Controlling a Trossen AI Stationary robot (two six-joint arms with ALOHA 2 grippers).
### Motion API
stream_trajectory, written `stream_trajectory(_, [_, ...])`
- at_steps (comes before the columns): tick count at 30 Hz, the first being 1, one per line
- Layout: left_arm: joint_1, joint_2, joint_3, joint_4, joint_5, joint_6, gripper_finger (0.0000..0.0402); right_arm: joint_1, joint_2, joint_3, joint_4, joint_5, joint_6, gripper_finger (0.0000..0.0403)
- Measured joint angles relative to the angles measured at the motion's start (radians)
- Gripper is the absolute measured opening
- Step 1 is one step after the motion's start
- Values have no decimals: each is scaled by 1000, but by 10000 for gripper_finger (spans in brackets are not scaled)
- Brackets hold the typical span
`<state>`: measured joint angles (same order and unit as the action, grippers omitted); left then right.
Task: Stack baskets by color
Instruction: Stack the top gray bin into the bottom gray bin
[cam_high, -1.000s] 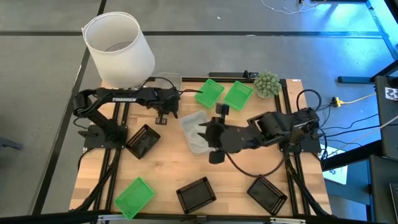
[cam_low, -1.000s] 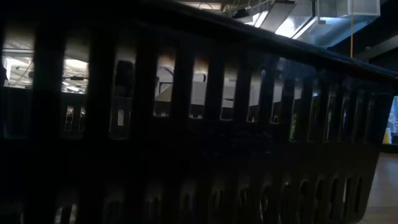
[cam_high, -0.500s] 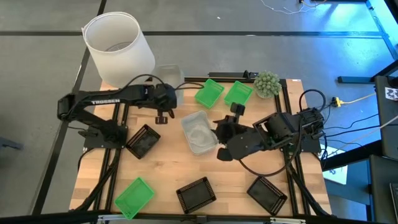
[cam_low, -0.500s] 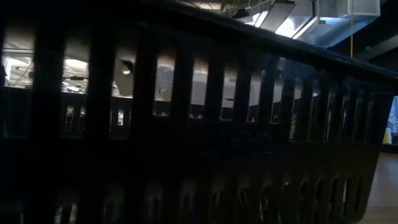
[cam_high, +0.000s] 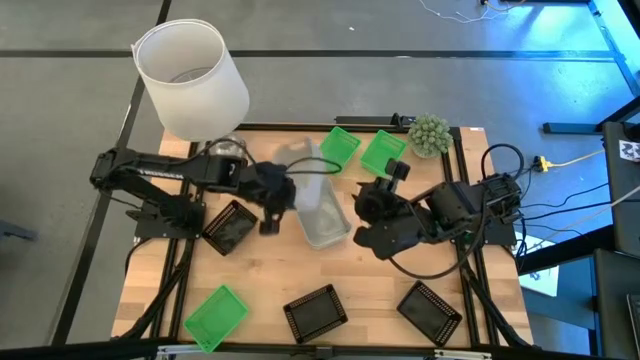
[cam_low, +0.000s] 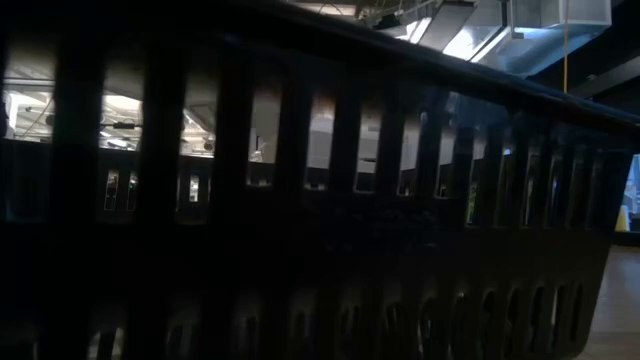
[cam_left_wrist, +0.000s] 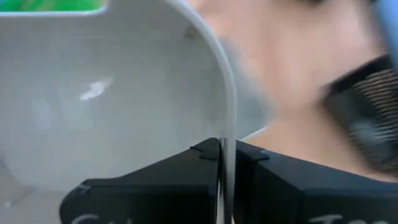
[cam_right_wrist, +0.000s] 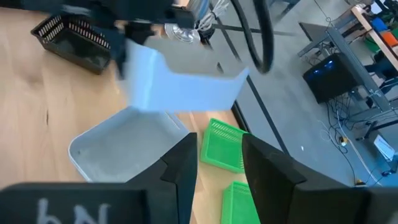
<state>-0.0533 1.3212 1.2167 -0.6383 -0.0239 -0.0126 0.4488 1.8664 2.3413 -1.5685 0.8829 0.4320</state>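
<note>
My left gripper (cam_high: 283, 183) is shut on a translucent grey-white basket (cam_high: 305, 160), held tilted in the air over the table's middle. Below it another grey-white basket (cam_high: 322, 220) rests flat on the wood. Just right of that basket, my right gripper (cam_high: 362, 218) stands open with nothing between its fingers. Two green baskets (cam_high: 337, 148) (cam_high: 383, 152) lie at the far edge and one (cam_high: 217, 315) at the near left. Black baskets lie at the left (cam_high: 230, 226), the near middle (cam_high: 316, 312) and the near right (cam_high: 430, 311). My left gripper (cam_left_wrist: 227, 152) pinches the raised basket's thin side wall at its rim (cam_left_wrist: 227, 118), one finger on the basket's inner side and one on its outer side. The basket (cam_right_wrist: 180, 87) is lifted clear of the table and tilted.
A white lampshade (cam_high: 192, 78) stands at the far left corner and a small green plant (cam_high: 430, 133) at the far right. The low view is filled by the mesh wall of a black basket (cam_low: 320, 200). Bare wood shows between the near baskets.
My left gripper has swung from the far left edge toward the table's middle and risen, carrying the grey-white basket until it hangs over the one lying there. My right gripper has drawn back from that lying basket toward the table's right and turned its wrist, staying open.
</note>
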Motion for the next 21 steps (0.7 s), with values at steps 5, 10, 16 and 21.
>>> stream_trajectory(5, [-38,32,0,127,116,-49,0,0,0,0,-2,-1,-7,127])
stream_trajectory(10, [-39,115,0,141,121,-106,0,7,0,-1,-4,-1,-21,127])
stream_trajectory(16, [-40,194,0,154,120,-130,0,28,0,-1,-3,6,-22,127])
stream_trajectory(21, [-39,211,0,132,77,-188,0,49,0,-1,-3,6,-20,127])
